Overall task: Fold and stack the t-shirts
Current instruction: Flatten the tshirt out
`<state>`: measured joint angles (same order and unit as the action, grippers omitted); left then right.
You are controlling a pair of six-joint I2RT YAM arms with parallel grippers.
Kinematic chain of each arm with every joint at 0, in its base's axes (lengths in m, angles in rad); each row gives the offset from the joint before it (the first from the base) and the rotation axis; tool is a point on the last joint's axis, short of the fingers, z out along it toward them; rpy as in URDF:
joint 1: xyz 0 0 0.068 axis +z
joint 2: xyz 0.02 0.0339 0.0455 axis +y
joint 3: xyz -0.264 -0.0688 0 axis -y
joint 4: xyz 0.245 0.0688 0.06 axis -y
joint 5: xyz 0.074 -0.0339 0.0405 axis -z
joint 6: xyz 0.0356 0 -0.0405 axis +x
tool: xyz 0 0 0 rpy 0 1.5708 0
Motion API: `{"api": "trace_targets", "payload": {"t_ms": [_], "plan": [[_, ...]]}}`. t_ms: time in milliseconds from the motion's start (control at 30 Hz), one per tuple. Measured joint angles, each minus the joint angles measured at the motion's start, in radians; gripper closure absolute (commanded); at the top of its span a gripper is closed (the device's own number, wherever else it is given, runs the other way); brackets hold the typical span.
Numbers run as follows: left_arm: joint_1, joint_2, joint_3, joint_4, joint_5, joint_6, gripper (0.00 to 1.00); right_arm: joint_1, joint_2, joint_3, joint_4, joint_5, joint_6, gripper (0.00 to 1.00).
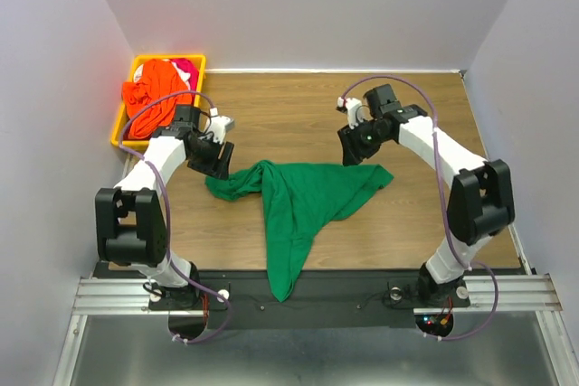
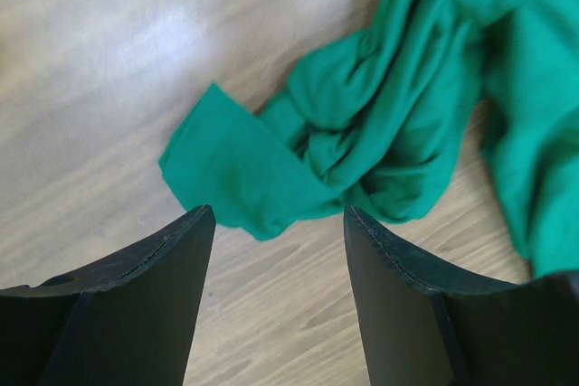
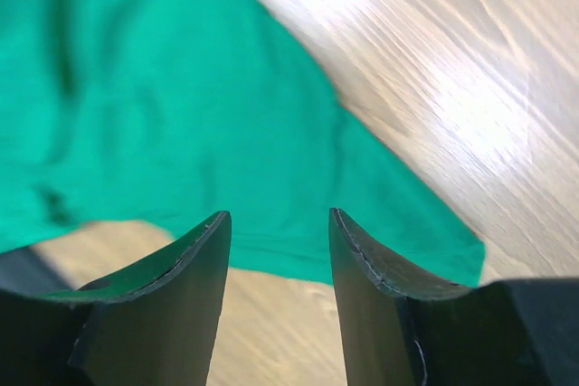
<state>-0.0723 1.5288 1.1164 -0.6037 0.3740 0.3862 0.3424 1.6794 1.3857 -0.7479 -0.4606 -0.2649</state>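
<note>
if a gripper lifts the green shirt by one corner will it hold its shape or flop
Probably flops: the green shirt lies bunched in soft folds, one end trailing past the near edge of the table. Pushed, it would likely wrinkle up rather than slide whole. It looks like thin cloth, so probably light.

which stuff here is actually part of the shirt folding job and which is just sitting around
For the job:
green shirt
orange shirt
pink shirt

Just sitting there:
yellow bin, holding the orange and pink ones
table, under the green one
</note>
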Motion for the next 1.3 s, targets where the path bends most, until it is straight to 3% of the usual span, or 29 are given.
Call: {"api": "trace_targets", "payload": {"t_ms": [367, 567, 600, 667, 800, 933, 1133, 1167, 1233, 1267, 1300], "plan": [[-0.01, 0.059, -0.063, 0.05, -0.137, -0.029, 0.32, 0.021, 0.248, -0.008, 0.095, 0.28, 0.007, 0.45], [-0.012, 0.113, -0.063, 0.07, -0.151, -0.039, 0.43, 0.019, 0.264, -0.008, 0.134, 0.37, 0.0, 0.42], [-0.012, 0.124, -0.063, 0.072, -0.152, -0.04, 0.46, 0.019, 0.264, -0.008, 0.136, 0.377, -0.003, 0.26], [-0.012, 0.136, -0.063, 0.077, -0.154, -0.043, 0.49, 0.015, 0.264, -0.009, 0.139, 0.396, -0.016, 0.09], [-0.012, 0.168, -0.06, 0.087, -0.156, -0.051, 0.61, -0.01, 0.254, -0.013, 0.149, 0.418, -0.04, 0.09], [-0.011, 0.197, -0.032, 0.084, -0.155, -0.06, 0.63, -0.034, 0.23, -0.028, 0.158, 0.432, -0.072, 0.25], [-0.012, 0.219, 0.03, 0.078, -0.128, -0.074, 0.33, -0.042, 0.227, -0.079, 0.163, 0.414, -0.111, 0.42], [-0.011, 0.219, 0.039, 0.075, -0.12, -0.077, 0.27, -0.042, 0.227, -0.08, 0.164, 0.406, -0.12, 0.5], [-0.011, 0.219, 0.053, 0.074, -0.104, -0.084, 0.25, -0.042, 0.228, -0.08, 0.161, 0.393, -0.129, 0.62], [-0.012, 0.219, 0.057, 0.072, -0.095, -0.086, 0.25, -0.043, 0.229, -0.08, 0.16, 0.387, -0.132, 0.8], [-0.012, 0.219, 0.06, 0.07, -0.085, -0.089, 0.25, -0.044, 0.231, -0.08, 0.159, 0.38, -0.136, 0.91]]}}
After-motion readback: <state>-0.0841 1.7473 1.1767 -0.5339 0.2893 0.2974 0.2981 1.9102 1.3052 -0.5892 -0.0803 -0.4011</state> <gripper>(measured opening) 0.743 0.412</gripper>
